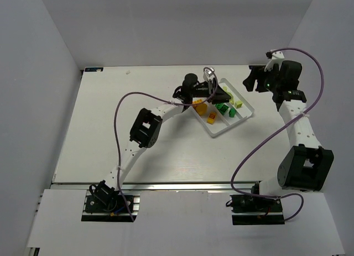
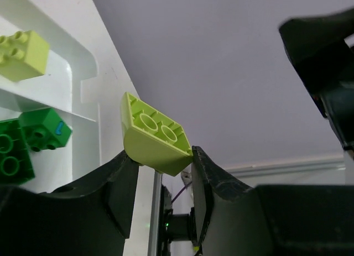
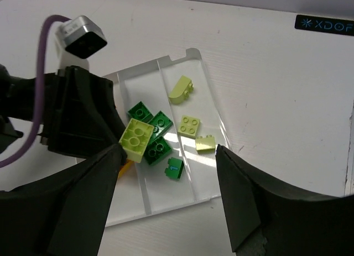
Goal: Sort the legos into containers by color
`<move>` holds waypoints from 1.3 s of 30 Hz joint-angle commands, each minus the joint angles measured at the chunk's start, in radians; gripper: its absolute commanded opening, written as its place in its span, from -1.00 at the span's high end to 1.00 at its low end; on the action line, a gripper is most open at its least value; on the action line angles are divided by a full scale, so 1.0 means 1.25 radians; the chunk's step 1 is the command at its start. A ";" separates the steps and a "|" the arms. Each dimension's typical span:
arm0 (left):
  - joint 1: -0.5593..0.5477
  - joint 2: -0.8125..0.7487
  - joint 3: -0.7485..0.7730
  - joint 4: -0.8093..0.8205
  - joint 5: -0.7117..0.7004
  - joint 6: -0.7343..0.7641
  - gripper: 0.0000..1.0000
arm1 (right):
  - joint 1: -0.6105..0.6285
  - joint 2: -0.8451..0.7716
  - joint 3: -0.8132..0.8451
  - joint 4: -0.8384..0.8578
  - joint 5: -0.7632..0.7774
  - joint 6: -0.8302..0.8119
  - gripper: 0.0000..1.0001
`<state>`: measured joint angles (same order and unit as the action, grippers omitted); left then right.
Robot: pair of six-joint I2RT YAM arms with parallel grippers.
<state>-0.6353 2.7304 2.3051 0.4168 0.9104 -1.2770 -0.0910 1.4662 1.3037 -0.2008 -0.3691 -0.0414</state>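
Grips a pale yellow-green studded plastic brick (image 2: 155, 135) in the left gripper (image 2: 164, 163), lifted clear of the shallow white three-compartment plastic tray (image 3: 166, 192). Shows the pinch at both wrists; from the right wrist, dark green bricks (image 3: 159, 148) in the middle compartment behind it. Hangs the right gripper (image 1: 255, 79), jaws apart, beyond the tray's right rim.

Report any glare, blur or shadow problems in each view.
Top external: even light, soft shadows, the legos tiny in the tray. Left wrist: the held pale brick sharp, the left fingers underexposed. Right wrist: glare patches on the tray floor, the right fingers dark and soft.
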 commanded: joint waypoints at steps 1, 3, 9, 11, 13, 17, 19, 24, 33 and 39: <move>-0.002 -0.009 0.041 0.155 -0.079 -0.125 0.73 | -0.014 -0.039 -0.032 0.044 -0.009 0.018 -0.49; -0.011 0.012 0.045 0.178 -0.116 -0.150 0.70 | -0.019 -0.045 -0.042 0.044 -0.014 0.021 -0.50; -0.043 0.039 0.051 0.173 -0.199 -0.175 0.69 | -0.036 -0.067 -0.082 0.056 -0.029 0.046 -0.49; -0.051 0.045 0.052 0.154 -0.229 -0.175 0.69 | -0.040 -0.073 -0.091 0.059 -0.032 0.047 -0.49; -0.059 0.049 0.054 0.143 -0.246 -0.177 0.68 | -0.045 -0.080 -0.094 0.059 -0.032 0.049 -0.49; -0.086 0.070 0.058 0.107 -0.299 -0.203 0.66 | -0.052 -0.088 -0.105 0.066 -0.032 0.054 -0.49; -0.093 0.081 0.065 0.110 -0.315 -0.218 0.64 | -0.056 -0.094 -0.108 0.067 -0.035 0.061 -0.49; -0.108 0.097 0.070 0.090 -0.327 -0.237 0.61 | -0.061 -0.100 -0.115 0.069 -0.037 0.064 -0.49; -0.131 0.109 0.069 0.038 -0.339 -0.251 0.40 | -0.063 -0.103 -0.109 0.071 -0.039 0.070 -0.50; -0.138 0.113 0.070 0.009 -0.352 -0.255 0.04 | -0.066 -0.103 -0.100 0.058 -0.041 0.064 -0.50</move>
<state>-0.7982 2.8895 2.3627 0.4488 0.4931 -1.5890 -0.1642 1.3689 1.1629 -0.1543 -0.4034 0.0315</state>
